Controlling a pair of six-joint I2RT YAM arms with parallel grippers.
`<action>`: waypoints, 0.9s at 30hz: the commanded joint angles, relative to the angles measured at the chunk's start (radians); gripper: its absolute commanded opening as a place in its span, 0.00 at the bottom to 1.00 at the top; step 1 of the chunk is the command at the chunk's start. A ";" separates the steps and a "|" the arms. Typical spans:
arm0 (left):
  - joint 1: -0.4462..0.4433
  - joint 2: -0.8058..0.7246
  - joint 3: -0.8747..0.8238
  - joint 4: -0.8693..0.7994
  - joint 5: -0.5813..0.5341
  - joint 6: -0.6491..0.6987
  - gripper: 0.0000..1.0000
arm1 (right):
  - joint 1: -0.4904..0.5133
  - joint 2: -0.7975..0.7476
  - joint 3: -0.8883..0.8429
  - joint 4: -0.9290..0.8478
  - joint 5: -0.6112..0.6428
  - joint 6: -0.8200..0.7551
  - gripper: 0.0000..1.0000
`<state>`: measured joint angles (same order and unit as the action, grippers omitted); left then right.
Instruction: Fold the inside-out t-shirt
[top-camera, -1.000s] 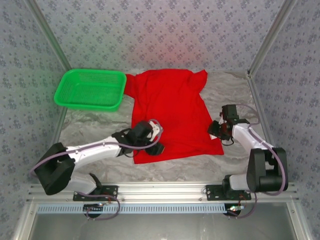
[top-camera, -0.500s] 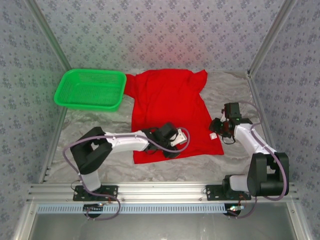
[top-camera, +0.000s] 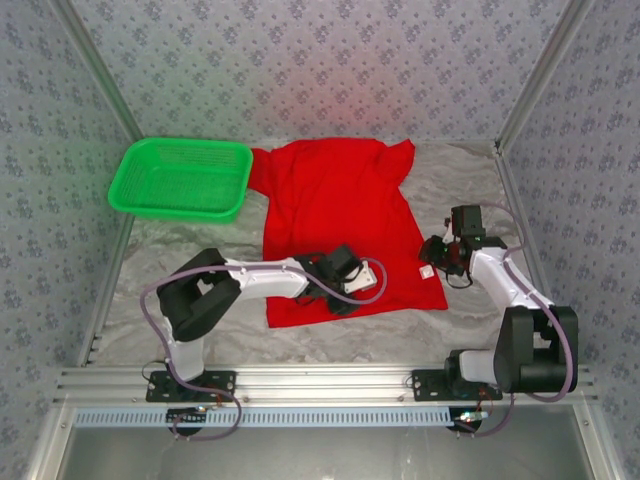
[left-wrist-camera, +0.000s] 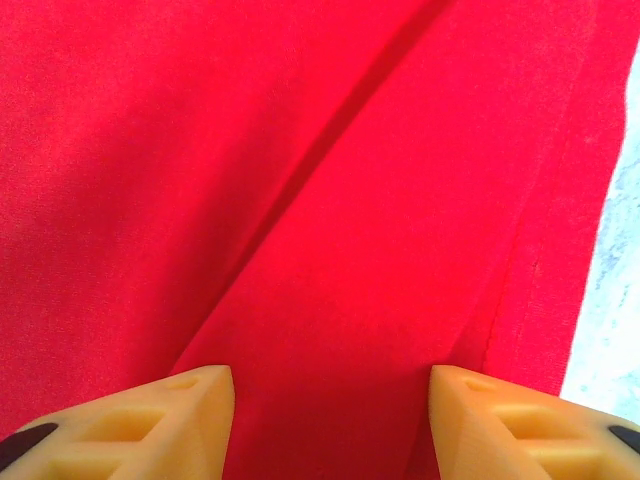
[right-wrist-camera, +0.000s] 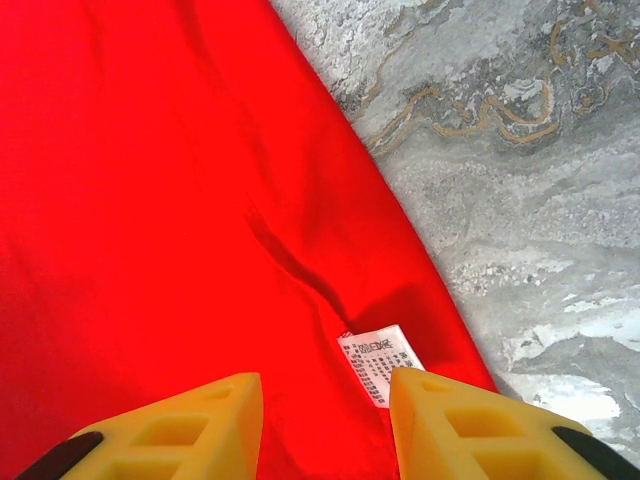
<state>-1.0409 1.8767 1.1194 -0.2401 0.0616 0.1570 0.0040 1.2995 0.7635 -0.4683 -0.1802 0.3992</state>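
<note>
The inside-out t-shirt (top-camera: 340, 215) lies spread flat on the marble table, plain red side up, collar end toward the back. My left gripper (top-camera: 345, 290) hovers low over its near hem. In the left wrist view its fingers (left-wrist-camera: 190, 420) stand apart over smooth red cloth (left-wrist-camera: 330, 250) with a long diagonal crease, nothing gripped. My right gripper (top-camera: 440, 262) sits at the shirt's right edge. In the right wrist view this gripper (right-wrist-camera: 325, 425) is open over the cloth (right-wrist-camera: 150, 200), and the white tag (right-wrist-camera: 378, 362) lies just beside its right finger.
A green plastic basket (top-camera: 180, 178) stands at the back left, touching the shirt's sleeve. Bare marble table (top-camera: 470, 180) shows to the right of the shirt and along the near edge (top-camera: 330, 340). Patterned walls enclose the back and sides.
My left arm swung right along the near hem, from left of the shirt's middle to its middle, elbow folding in. The right gripper shifted only slightly.
</note>
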 joint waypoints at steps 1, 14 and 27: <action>-0.001 0.022 0.033 -0.031 0.004 0.019 0.53 | -0.008 -0.025 -0.010 -0.013 -0.020 -0.016 0.41; 0.007 -0.006 0.046 -0.017 0.045 -0.010 0.22 | -0.010 -0.026 -0.010 -0.012 -0.036 -0.020 0.41; 0.037 -0.003 0.066 -0.027 0.087 -0.017 0.09 | -0.010 -0.025 -0.012 -0.010 -0.039 -0.020 0.40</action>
<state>-1.0077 1.8820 1.1542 -0.2504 0.1200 0.1410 -0.0006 1.2953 0.7616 -0.4679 -0.2066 0.3985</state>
